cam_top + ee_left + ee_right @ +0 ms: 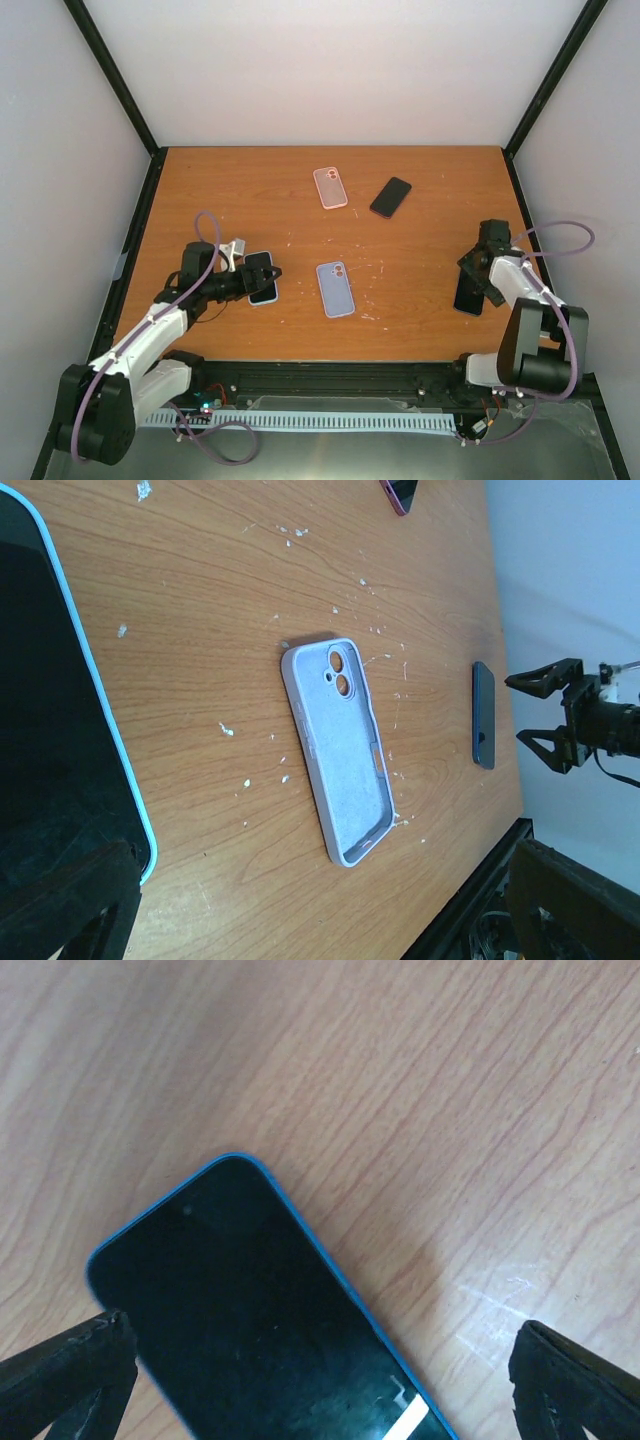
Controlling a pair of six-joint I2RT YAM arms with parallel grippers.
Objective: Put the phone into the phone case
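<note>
Orange wooden tabletop [420,330] holds the light-blue-edged phone [265,293] beneath the left claw [266,272], fingers spread apart, with the empty lavender silicone case [335,289] just right, long axes roughly parallel.

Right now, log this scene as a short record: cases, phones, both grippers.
lavender case: empty, open side up, table centre, near side
pink case: far centre
dark phone: right of the pink case
light-blue-edged phone: screen up, at the left gripper
blue phone: flat on the table, screen up
left gripper: open, over the light-blue-edged phone
right gripper: open, fingers either side of the blue phone
phone in a case: the light-blue-edged one
</note>
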